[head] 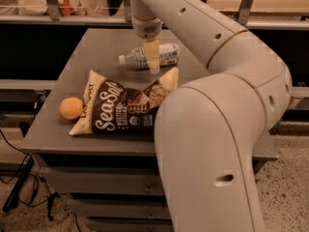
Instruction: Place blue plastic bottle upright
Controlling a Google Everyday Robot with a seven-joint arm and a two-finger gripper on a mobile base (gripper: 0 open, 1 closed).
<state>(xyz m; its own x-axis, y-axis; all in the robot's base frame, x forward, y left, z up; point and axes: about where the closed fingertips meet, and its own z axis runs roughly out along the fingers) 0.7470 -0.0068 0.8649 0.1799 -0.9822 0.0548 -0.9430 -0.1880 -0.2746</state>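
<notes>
The blue plastic bottle (pixel 167 53) lies on its side near the back of the grey table (pixel 94 50), its white cap pointing left. It is clear with a pale printed label. My gripper (pixel 153 58) comes down from above and sits right at the bottle's middle, in front of its label. The rest of my arm fills the right half of the view.
A brown and cream chip bag (pixel 116 111) lies flat just in front of the bottle. An orange ball (pixel 71 108) sits at the bag's left end. Shelving and a rail run behind the table. Cables lie on the floor at the lower left.
</notes>
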